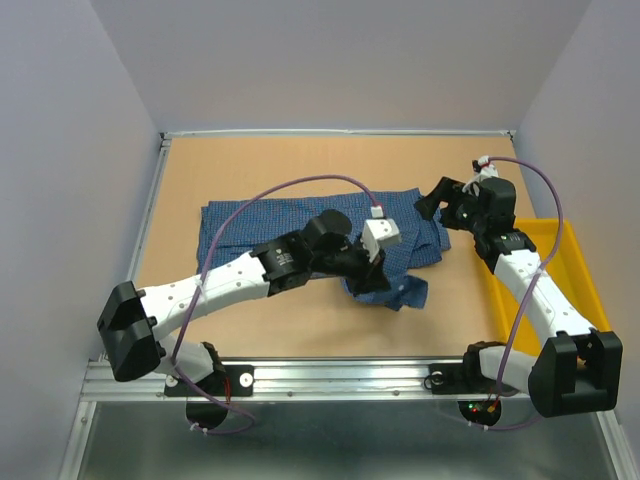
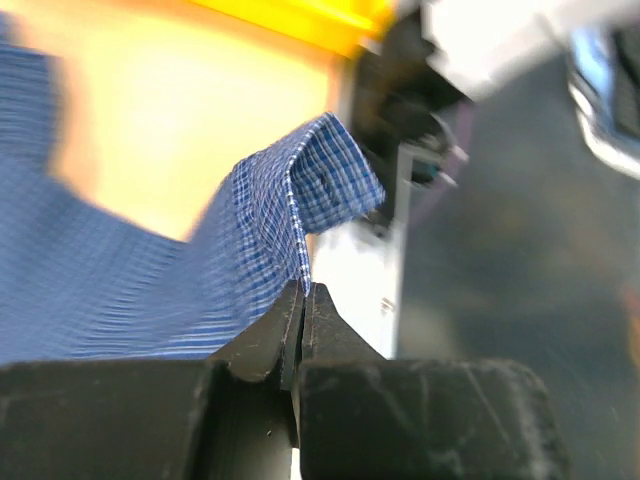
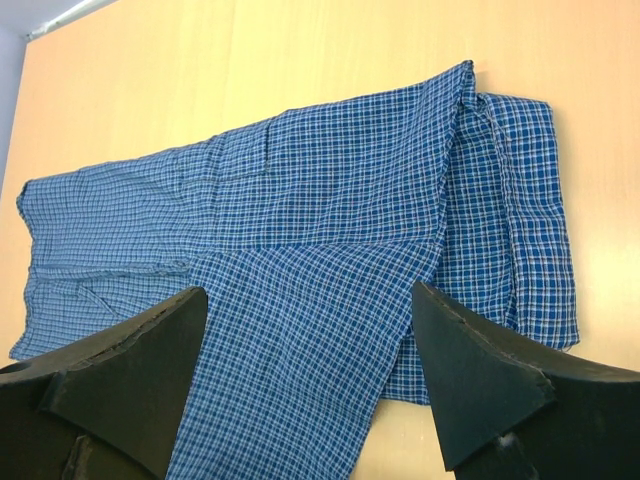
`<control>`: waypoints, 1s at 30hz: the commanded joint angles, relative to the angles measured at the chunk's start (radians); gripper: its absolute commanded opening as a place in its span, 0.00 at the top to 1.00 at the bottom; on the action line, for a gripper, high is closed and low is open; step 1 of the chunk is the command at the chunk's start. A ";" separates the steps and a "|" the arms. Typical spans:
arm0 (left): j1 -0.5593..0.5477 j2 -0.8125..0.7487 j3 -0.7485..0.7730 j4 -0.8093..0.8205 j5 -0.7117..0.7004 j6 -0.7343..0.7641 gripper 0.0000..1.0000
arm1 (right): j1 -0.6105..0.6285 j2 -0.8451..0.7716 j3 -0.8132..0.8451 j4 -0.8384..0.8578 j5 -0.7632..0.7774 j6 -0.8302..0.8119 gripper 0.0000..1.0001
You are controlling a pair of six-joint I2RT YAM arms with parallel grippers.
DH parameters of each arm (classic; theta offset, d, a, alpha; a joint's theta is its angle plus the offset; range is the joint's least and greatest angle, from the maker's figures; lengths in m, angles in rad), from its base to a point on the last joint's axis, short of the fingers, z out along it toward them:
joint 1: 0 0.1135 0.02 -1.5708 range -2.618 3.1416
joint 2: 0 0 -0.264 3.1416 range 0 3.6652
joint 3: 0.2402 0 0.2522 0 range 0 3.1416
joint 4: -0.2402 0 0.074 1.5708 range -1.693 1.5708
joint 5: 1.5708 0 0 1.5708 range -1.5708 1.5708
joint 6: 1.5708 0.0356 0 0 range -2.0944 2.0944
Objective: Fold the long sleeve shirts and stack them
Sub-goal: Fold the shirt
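Note:
One blue checked long sleeve shirt [image 1: 255, 225] lies partly folded on the tan table, and no other shirt is in view. My left gripper [image 1: 372, 278] sits at the shirt's front right part. In the left wrist view it [image 2: 303, 297] is shut on an edge of the cloth [image 2: 270, 220], which rises from the jaws with a folded corner. My right gripper [image 1: 430, 203] hovers open over the shirt's right edge. In the right wrist view its [image 3: 308, 300] fingers stand wide apart and empty above the flat shirt [image 3: 300, 190], with a sleeve laid across it.
A yellow plastic tray [image 1: 565, 235] stands at the table's right edge under my right arm, and it also shows blurred in the left wrist view [image 2: 300, 20]. A raised rim [image 1: 150, 220] borders the table. Bare tabletop [image 1: 300, 165] lies behind the shirt.

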 commanded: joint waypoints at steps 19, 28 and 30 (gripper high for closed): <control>0.740 -0.125 -0.258 0.396 -0.240 -0.467 1.00 | 0.011 0.104 0.052 0.002 -0.171 -0.063 0.13; 0.890 -0.136 -0.372 0.447 -0.194 -0.481 1.00 | 0.090 0.281 0.130 -0.049 -0.255 -0.165 0.19; 0.898 -0.130 -0.384 0.444 -0.186 -0.481 1.00 | 0.101 0.321 0.161 -0.063 -0.251 -0.199 0.23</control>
